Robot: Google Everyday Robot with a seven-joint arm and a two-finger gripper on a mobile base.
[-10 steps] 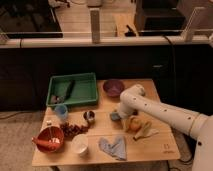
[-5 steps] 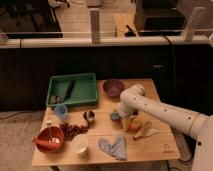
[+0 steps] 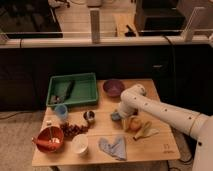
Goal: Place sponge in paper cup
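Hardly anything has been changed over the last second: the gripper (image 3: 117, 114) is still held low against the sponge (image 3: 114, 117), its grasp not discernible, and the cup (image 3: 80, 144) is left well apart, nearer the camera, so the transfer is judged unstarted.

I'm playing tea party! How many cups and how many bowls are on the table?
Cups: 3 (blue cup, metal cup, white paper cup)
Bowls: 2 (purple bowl, red bowl)
Total: 5
The gripper sits low, just right of the metal cup.
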